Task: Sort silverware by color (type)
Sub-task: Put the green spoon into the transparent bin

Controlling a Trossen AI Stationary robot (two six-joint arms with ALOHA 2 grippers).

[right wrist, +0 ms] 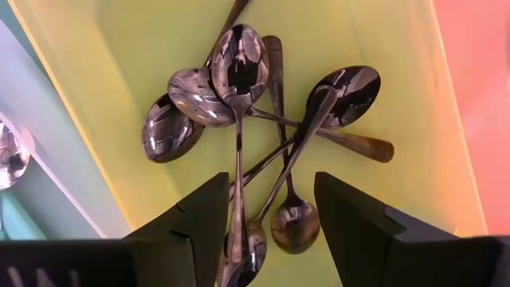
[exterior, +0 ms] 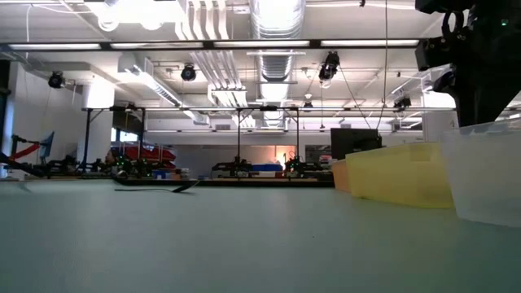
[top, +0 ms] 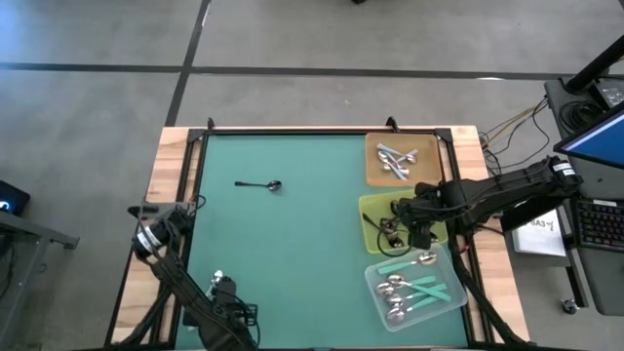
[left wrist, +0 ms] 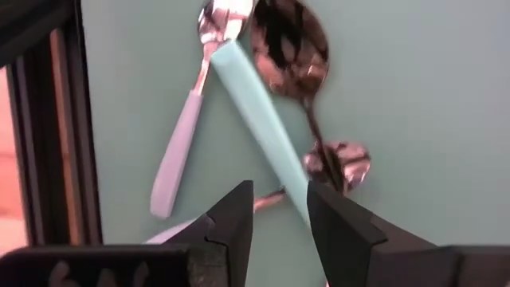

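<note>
The right arm reaches in from the bench's right edge, its gripper (top: 408,226) hanging over the yellow tray (top: 372,207), fingers released above the dark spoons (right wrist: 263,119) piled inside. The left gripper (top: 222,291) moves slowly near the front-left corner, fingers apart, empty. One dark spoon (top: 259,184) lies alone on the mat (top: 292,244). Silver spoons (top: 396,159) fill the orange tray (top: 375,175); teal spoons (top: 414,288) lie in the clear tray (top: 456,297).

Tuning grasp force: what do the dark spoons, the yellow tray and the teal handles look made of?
Dark spoons: likely metal with a dark mirror polish; the bowls reflect sharply. Yellow tray: probably plastic, smooth, slightly translucent in the low view, matte floor. Teal handles: look like plastic, flat matte colour, joined to shiny metal bowls. The right claw hangs open over the dark spoons.
</note>
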